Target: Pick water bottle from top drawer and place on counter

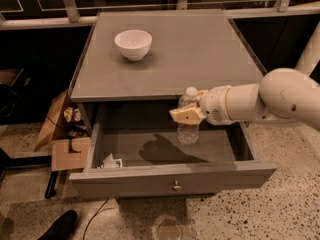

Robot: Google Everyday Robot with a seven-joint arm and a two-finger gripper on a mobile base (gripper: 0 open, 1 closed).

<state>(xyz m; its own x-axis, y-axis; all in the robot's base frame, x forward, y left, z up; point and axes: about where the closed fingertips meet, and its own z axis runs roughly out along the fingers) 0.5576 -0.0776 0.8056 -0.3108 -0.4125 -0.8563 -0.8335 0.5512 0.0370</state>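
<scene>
The water bottle (188,126) is clear with a white cap and hangs upright in the air above the open top drawer (170,176). My gripper (189,111) comes in from the right on a white arm and is shut on the bottle's upper part, its tan fingers (183,115) around it. The bottle's cap is level with the front edge of the counter (200,49). The bottle's shadow lies on the drawer floor.
A white bowl (133,44) stands on the counter's back left. Crumpled white paper (110,161) lies in the drawer's front left corner. An open cardboard box (62,134) sits on the floor left of the cabinet. A shoe (59,225) shows at bottom left.
</scene>
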